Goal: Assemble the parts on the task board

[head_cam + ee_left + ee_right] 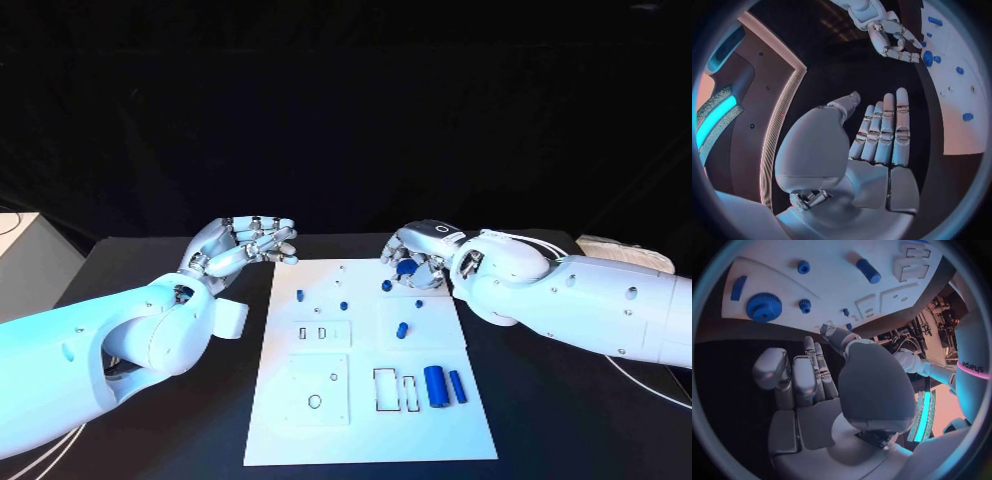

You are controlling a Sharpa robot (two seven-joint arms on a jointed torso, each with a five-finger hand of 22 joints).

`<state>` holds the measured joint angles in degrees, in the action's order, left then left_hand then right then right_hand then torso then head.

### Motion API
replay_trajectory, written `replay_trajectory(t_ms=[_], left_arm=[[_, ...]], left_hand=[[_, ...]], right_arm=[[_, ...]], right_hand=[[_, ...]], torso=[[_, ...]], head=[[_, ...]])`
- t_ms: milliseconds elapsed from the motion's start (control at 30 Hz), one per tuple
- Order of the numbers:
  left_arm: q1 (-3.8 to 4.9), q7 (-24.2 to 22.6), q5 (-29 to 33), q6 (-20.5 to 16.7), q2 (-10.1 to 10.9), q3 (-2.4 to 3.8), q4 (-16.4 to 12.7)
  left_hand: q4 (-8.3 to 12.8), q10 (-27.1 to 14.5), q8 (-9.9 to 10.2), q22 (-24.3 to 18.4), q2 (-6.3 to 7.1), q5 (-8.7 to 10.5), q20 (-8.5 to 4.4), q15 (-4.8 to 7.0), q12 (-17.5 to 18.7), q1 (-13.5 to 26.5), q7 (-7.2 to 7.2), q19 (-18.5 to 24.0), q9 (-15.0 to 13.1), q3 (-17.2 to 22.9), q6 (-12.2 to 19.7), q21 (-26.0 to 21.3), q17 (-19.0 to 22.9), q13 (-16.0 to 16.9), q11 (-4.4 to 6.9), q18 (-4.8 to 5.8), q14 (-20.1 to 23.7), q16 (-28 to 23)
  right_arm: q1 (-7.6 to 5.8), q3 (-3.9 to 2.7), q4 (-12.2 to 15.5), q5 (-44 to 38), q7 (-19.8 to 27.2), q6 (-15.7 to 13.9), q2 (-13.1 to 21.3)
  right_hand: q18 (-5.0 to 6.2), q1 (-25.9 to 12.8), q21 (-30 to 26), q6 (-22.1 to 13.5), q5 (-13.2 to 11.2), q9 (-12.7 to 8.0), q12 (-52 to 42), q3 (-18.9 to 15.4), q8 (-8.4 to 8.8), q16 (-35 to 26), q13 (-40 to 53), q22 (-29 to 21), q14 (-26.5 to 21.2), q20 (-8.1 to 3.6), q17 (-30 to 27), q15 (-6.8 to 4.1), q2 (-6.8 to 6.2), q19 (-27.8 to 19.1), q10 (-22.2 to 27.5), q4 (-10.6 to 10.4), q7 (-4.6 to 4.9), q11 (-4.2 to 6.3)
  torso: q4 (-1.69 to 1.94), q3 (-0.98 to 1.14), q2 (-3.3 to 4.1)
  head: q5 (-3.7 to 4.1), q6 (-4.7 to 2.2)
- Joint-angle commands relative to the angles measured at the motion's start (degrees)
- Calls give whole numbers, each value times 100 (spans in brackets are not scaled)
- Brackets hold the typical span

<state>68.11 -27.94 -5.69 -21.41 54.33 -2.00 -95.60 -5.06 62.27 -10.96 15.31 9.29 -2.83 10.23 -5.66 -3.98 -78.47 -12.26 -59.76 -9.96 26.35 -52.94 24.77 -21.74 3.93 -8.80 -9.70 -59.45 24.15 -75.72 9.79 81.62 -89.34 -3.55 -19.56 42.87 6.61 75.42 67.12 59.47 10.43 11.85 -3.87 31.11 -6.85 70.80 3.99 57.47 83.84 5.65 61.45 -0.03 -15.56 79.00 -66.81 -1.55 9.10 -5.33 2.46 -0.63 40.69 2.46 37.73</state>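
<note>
"sharpa" on a pink band [971,368]

The right hand [414,252] hung over the far right corner of the task board [368,440], blocking approach to the gear [408,267] there. The left hand [245,243] stood just off the board's far left corner, and bare board lay between the small pegs [300,296] and the two cylinders [444,385] near the front.
</note>
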Motion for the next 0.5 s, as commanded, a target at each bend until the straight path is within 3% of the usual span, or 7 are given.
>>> replay_trajectory(t_ms=[33, 233, 433, 500], left_arm=[[8, 2, -44, 175, 1, 9, -33], [8, 11, -42, 186, 5, 11, -24], [8, 13, -38, 183, 19, 12, -11], [9, 14, -37, 180, 23, 12, -7]], left_hand=[[21, 12, 15, 45, 32, -3, 6, 4, 19, 22, -9, 48, 6, 23, -6, 58, -36, -7, -18, -5, 45, 46], [28, 9, 19, 108, 32, -3, 6, 4, 20, 33, -10, 93, 8, 29, -7, 139, -81, -7, -19, -5, 82, 103], [28, 5, 22, 138, 32, -3, 7, 2, 21, 43, -13, 115, 10, 29, -6, 178, -101, -8, -21, -5, 100, 128], [28, 5, 22, 138, 32, -3, 7, 2, 21, 43, -13, 115, 10, 29, -6, 178, -101, -8, -21, -5, 100, 128]], right_arm=[[13, -2, -50, -429, -314, 162, -43], [26, -1, -100, -606, -577, 49, -110], [55, 2, -165, -676, -708, 127, -189], [87, 4, -214, -686, -731, 157, -231]], right_hand=[[-81, 41, 53, -48, -23, 12, 34, -38, 39, 70, -6, 65, 223, 13, 54, 26, -42, 24, 45, -17, 0, -6], [-80, 61, 81, -62, -24, 23, 39, -89, 43, 138, -6, 99, 204, 27, 84, 39, -36, 20, 120, -41, 5, -18], [-90, 48, 139, -84, -54, 28, 27, -153, 53, 194, 2, 181, 194, 31, 119, 37, -31, 37, 139, -79, -14, -8], [-92, 46, 153, -81, -58, 31, 24, -162, 51, 197, 5, 200, 191, 31, 113, 36, -25, 43, 135, -88, -16, -7]], torso=[[7, -2, 32], [23, -8, 44], [21, -2, 68], [12, 10, 84]], head=[[10, -9], [13, -20], [13, -36], [-5, -32]])
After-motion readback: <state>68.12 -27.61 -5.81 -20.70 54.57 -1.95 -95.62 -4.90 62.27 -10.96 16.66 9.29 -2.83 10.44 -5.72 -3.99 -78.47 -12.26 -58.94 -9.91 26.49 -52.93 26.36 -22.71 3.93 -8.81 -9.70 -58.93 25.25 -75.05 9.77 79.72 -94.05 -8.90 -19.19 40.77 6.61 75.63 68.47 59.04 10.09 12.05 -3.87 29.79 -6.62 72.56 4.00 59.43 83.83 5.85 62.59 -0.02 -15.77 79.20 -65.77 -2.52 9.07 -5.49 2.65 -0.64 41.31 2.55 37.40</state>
